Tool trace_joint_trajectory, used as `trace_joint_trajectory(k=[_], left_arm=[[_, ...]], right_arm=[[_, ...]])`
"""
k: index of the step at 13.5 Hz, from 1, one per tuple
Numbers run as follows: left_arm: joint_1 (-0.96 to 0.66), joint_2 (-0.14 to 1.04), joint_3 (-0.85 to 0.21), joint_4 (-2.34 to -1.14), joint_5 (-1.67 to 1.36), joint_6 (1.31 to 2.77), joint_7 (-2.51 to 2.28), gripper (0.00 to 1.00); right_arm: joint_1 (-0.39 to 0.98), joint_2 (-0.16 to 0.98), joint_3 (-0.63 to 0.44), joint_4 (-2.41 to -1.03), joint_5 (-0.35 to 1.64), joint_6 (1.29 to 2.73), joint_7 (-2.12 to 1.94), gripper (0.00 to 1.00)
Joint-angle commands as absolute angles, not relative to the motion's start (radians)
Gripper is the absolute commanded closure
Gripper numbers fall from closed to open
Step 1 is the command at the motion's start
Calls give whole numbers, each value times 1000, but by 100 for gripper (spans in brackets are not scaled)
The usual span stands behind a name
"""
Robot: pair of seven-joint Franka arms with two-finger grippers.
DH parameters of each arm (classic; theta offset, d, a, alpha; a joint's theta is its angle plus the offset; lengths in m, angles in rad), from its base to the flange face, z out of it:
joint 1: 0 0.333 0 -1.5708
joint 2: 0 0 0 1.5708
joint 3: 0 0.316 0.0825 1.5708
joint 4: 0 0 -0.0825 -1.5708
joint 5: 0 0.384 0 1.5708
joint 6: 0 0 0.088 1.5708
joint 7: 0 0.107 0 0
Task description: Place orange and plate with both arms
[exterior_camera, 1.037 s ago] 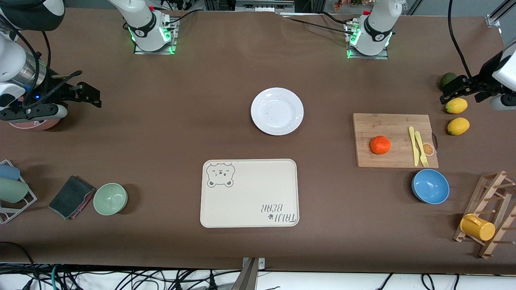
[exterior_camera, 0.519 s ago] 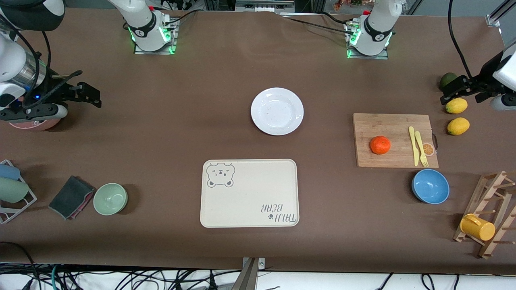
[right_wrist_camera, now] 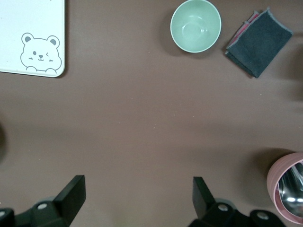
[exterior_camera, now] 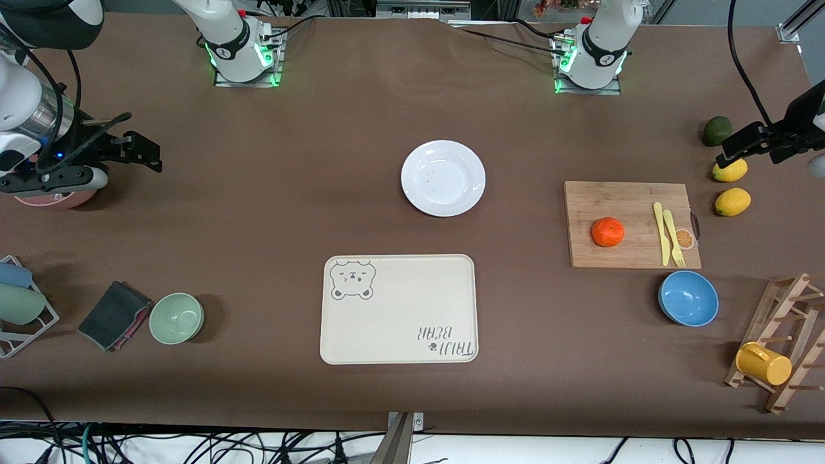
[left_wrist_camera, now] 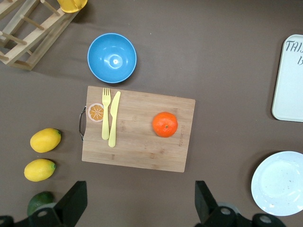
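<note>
**Both arms parked high, nothing grasped yet**

Orange [exterior_camera: 608, 232] resting on board [exterior_camera: 631, 224], toward the left arm's end of the bench [exterior_camera: 322, 193], beside fork [exterior_camera: 674, 240] and knife [exterior_camera: 661, 233] but apart from both. Free on all sides, so probably easy to straddle from above. Round and likely to roll if nudged off centre.

Plate [exterior_camera: 443, 178] flat on the bench near the middle, between the two bases, empty, farther from the front camera than tray [exterior_camera: 399, 309]. Shallow rim lying low on the cloth; likely needing an edge pinch rather than a top grasp.

Left end effector [left_wrist_camera: 140, 201] up over the bench edge near lemons [exterior_camera: 729, 170] and green fruit [exterior_camera: 716, 131], spread wide and empty. Wrist view looking straight down on orange [left_wrist_camera: 164, 124], board [left_wrist_camera: 137, 128], blue bowl [left_wrist_camera: 111, 57] and plate [left_wrist_camera: 280, 183]: seemingly a survey pose ahead of the reach for the fruit.

Right end effector [right_wrist_camera: 137, 196] over the right arm's end of the bench, above pink cup [right_wrist_camera: 287, 182], likewise wide and holding nothing. Green bowl [right_wrist_camera: 195, 25], cloth [right_wrist_camera: 258, 41] and a tray corner [right_wrist_camera: 32, 38] in its view; plate not in it. Apparently waiting.

Task judged at its very start: neither item touched. Sensible split: left arm for the orange, right arm for the plate.
</note>
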State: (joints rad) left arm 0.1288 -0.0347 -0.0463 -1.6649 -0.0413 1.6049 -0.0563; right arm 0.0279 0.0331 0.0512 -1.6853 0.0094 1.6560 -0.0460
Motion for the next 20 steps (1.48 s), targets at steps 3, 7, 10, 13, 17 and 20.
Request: trace_joint_trajectory(k=[3, 7, 10, 13, 17, 20], left_arm=[[143, -64, -54, -1723, -63, 1609, -52, 0], [155, -58, -54, -1811, -61, 1632, -52, 0], [169, -26, -52, -1871, -64, 1713, -29, 0], [169, 29, -51, -1960, -64, 1863, -31, 0], [157, 119, -52, -1983, -64, 1989, -37, 0], [138, 152, -67, -2086, -66, 2168, -44, 0]], right_arm=[[23, 40, 52, -1663, 20, 1640, -60, 0], [23, 40, 52, -1663, 20, 1640, -60, 0], [23, 40, 52, -1663, 20, 1638, -60, 0], [23, 40, 52, -1663, 20, 1640, -60, 0], [23, 40, 52, -1663, 20, 1638, -60, 0], [23, 40, 52, -1663, 20, 1640, -60, 0]])
